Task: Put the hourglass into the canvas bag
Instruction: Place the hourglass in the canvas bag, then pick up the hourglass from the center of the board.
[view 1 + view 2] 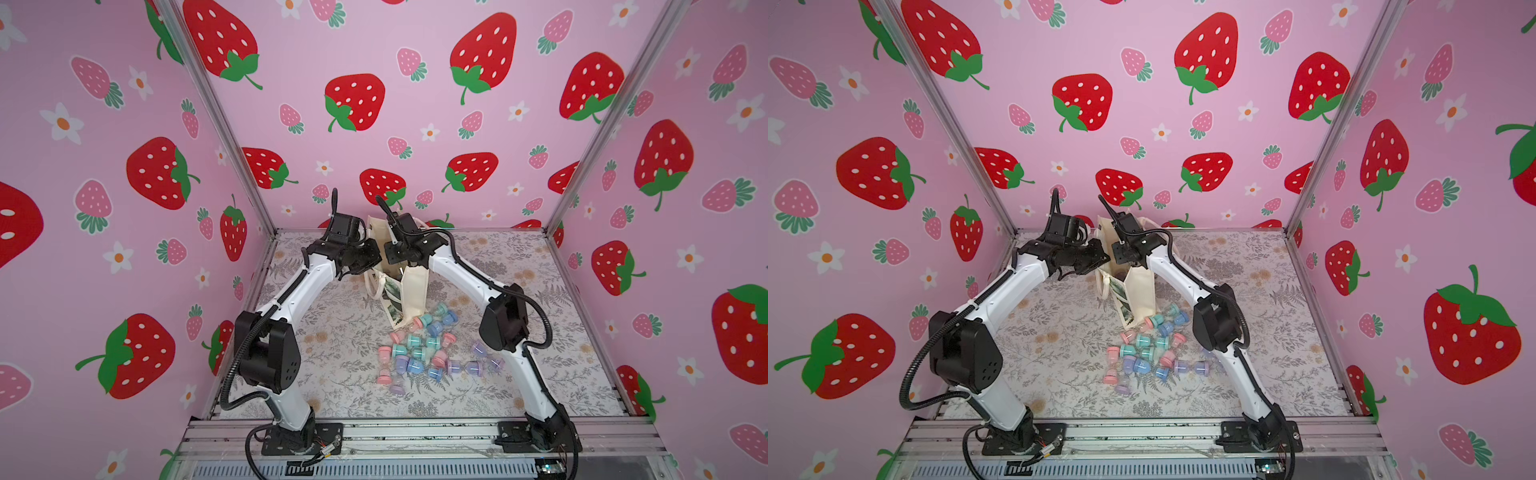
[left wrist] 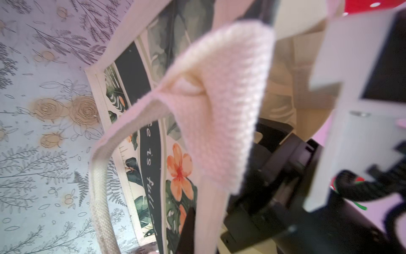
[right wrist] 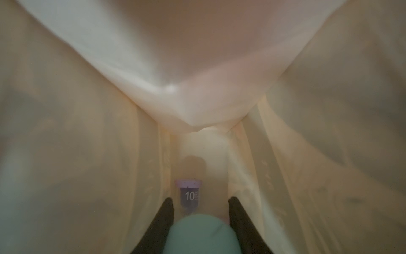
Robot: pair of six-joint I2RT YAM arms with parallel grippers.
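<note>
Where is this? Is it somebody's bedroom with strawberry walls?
Probably not; it looks like a robot test booth. Two robot arms are bolted to a metal rail, and the strawberry walls are panels in an aluminium frame around a flowery table.

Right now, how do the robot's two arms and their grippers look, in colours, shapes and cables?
The left arm and the right arm have white tubular links with bulky black joint housings. Black ribbed cables loop along them. Black base plates sit on a silver rail. The right gripper has dark, tapered fingers.
</note>
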